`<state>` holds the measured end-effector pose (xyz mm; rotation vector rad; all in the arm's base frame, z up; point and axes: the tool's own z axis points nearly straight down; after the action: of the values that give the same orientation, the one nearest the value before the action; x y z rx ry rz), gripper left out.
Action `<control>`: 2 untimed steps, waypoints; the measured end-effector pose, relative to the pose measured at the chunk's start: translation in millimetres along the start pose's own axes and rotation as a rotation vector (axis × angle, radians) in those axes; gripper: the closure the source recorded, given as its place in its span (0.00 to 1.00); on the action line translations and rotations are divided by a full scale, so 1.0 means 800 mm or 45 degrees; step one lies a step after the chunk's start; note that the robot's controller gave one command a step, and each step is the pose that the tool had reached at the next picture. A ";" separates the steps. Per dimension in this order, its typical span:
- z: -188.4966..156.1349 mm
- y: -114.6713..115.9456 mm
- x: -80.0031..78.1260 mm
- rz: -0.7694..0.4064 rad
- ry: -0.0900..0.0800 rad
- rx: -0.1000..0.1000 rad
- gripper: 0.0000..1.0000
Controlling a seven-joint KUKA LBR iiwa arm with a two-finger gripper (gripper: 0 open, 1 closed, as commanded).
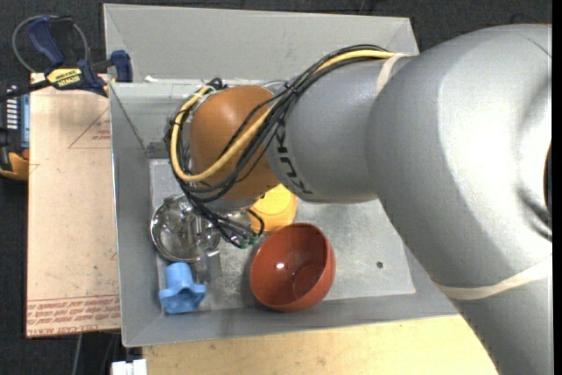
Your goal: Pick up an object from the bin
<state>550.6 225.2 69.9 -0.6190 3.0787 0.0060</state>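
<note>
Blue plastic piece (180, 290) lies on the floor of the bin (132, 189), close to the lower-left corner, not lifted. The tool (198, 246) is down low at the left side of the bin, just beside and a little above that blue piece. Contact unclear. Wide or narrow: cannot tell, since the metal parts sit under the orange cover (224, 136) and its cables. Nothing visible in the tool.

Right of it, a yellow thing (279, 206) sits mid-bin, half hidden by the arm (369, 136). A red bowl (292, 270) stands upright by the lower edge, right of the tool and apart from it.

Progress, as a judgement: the arm has got down to the floor of the bin and the blue piece is the nearest candidate. No grasp shows and everything rests on the floor. Closing on a thing and lifting it out are both left to do.
</note>
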 end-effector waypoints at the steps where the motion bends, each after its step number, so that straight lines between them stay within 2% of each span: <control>1: 0.000 0.000 -0.002 -0.024 0.000 -0.002 0.00; 2: 0.000 0.000 -0.002 -0.013 -0.001 -0.003 0.00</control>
<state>551.7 225.8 69.9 -0.6340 3.0749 0.0095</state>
